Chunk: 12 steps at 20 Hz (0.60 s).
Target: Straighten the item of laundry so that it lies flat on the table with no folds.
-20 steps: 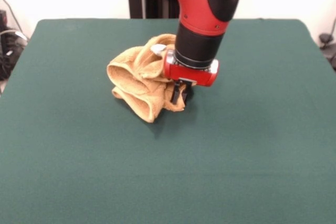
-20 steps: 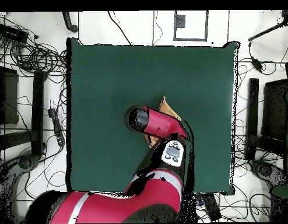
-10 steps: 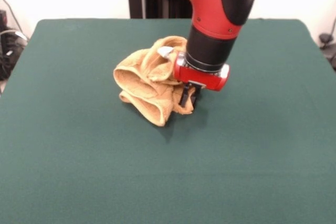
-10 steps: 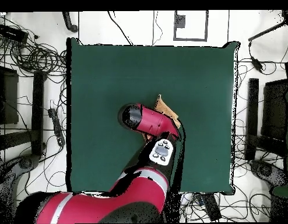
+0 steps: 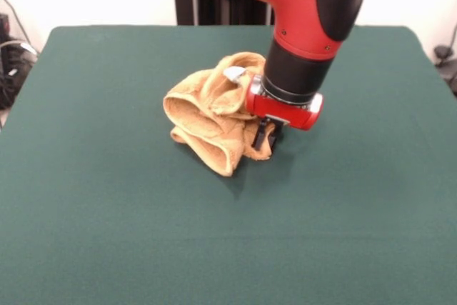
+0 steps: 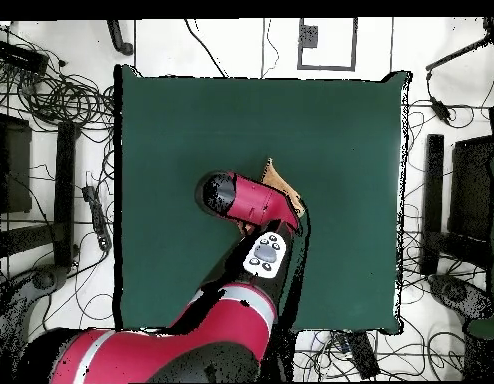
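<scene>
The table (image 5: 107,233), covered in dark green felt-like cloth, fills nearly the whole front view and appears in the overhead view as a large green rectangle in the upper centre of the frame. The red and black arm (image 5: 300,5) descends from the top of the front view, right of centre, its black wrist ending in a red collar low over the cloth; in the overhead view it sweeps up from the lower left and hides most of what lies beneath. The item of laundry (image 5: 211,116), a golden-orange terry towel, sits slightly above the centre of the front view, bunched into a rounded heap of several overlapping folds, with a small white tag showing at its upper right beside the wrist; overhead, only a tan corner shows past the arm, just right of centre. The gripper (image 5: 264,136) stands at the heap's right edge, its dark fingers pressed narrowly together on a fold of the towel at table level. The step in hand is judged to be a drag or pull of this pinched edge toward the right of the front view, to draw the heap open. The task is at an early stage, since no part lies flat. The next move probably calls for a pull long enough to unroll the stacked folds, followed by release and a regrasp at another corner.
</scene>
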Motion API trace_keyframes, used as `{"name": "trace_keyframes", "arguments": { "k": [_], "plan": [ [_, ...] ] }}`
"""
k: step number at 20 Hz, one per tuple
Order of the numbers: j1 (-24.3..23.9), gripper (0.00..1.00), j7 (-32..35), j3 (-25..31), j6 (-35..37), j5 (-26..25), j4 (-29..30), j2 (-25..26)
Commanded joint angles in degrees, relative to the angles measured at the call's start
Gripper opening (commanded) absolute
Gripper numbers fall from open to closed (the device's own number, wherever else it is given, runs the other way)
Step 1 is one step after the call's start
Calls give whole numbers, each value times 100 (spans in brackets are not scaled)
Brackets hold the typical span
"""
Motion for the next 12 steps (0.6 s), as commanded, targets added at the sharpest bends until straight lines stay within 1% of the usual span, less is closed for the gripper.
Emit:
{"name": "trace_keyframes", "arguments": {
  "k": [1,5,9,12],
  "plan": [
    [293,0,1829,463,646,477,-626,459],
    [204,0,1667,501,671,386,-436,231],
    [39,0,1390,675,502,301,11,-131],
    [-28,0,1291,708,498,262,156,-289]
  ]
}}
